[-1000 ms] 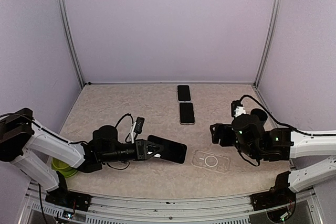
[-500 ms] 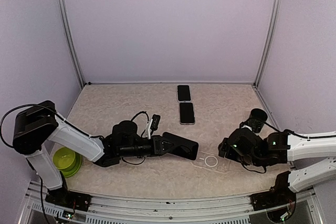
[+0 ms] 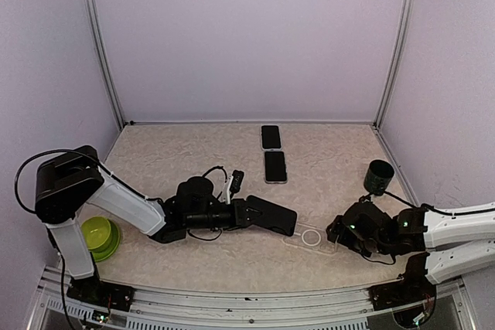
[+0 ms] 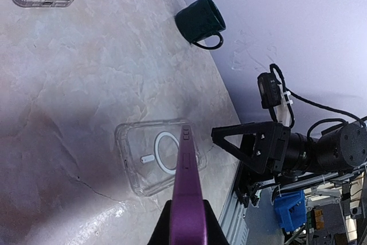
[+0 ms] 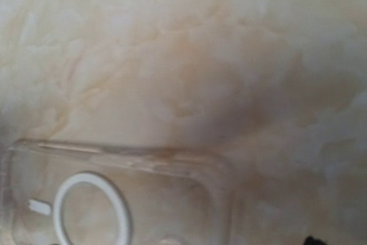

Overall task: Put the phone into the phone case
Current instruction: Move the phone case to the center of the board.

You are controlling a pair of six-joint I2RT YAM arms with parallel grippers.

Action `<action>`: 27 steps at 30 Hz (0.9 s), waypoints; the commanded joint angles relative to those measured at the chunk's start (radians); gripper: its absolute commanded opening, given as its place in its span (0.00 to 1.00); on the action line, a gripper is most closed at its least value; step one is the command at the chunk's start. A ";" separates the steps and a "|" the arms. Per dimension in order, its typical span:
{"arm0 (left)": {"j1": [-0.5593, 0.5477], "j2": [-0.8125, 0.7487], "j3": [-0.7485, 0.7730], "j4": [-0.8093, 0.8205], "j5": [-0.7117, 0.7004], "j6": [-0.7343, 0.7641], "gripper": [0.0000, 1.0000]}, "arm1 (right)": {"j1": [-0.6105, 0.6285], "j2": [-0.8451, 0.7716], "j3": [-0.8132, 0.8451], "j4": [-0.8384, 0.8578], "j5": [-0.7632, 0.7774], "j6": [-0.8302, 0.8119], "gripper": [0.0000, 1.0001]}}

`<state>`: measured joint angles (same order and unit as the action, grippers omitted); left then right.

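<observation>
My left gripper [image 3: 241, 214] is pressed together on the near end of the phone [image 3: 272, 217], pinching it edge-on so that the free end leads toward the phone case [image 3: 310, 236]. The phone hangs low at the case's left end; I cannot tell whether the two touch. The case lies flat on the table [image 3: 170, 160], not yet filled. My right gripper [image 3: 339, 231] stands spread at the case's right end, gripping nothing. I judge it is posted there to stop the case sliding when the phone is pressed in.

The left wrist view shows the phone's purple edge overlapping one long side of the case, an alignment the top view does not give. The right wrist view shows only the case's rim and corner, close up, with no phone in it.
</observation>
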<state>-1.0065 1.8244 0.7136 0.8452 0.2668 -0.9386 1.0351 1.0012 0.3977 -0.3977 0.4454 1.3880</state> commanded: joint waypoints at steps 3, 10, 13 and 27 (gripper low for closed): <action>0.005 0.039 0.033 0.099 0.034 -0.035 0.00 | -0.026 -0.008 -0.062 0.142 -0.063 0.010 0.89; 0.006 0.008 0.008 0.088 0.017 -0.030 0.00 | -0.027 0.063 -0.051 0.228 -0.096 -0.035 0.90; 0.008 -0.015 -0.007 0.078 0.003 -0.020 0.00 | -0.027 0.094 -0.047 0.264 -0.105 -0.056 0.90; 0.019 -0.092 -0.077 0.035 -0.116 -0.038 0.00 | -0.029 0.266 -0.004 0.489 -0.165 -0.205 0.91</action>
<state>-0.9939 1.7802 0.6506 0.8429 0.1974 -0.9695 1.0149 1.2133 0.3687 -0.0002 0.3191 1.2354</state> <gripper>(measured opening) 0.075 0.908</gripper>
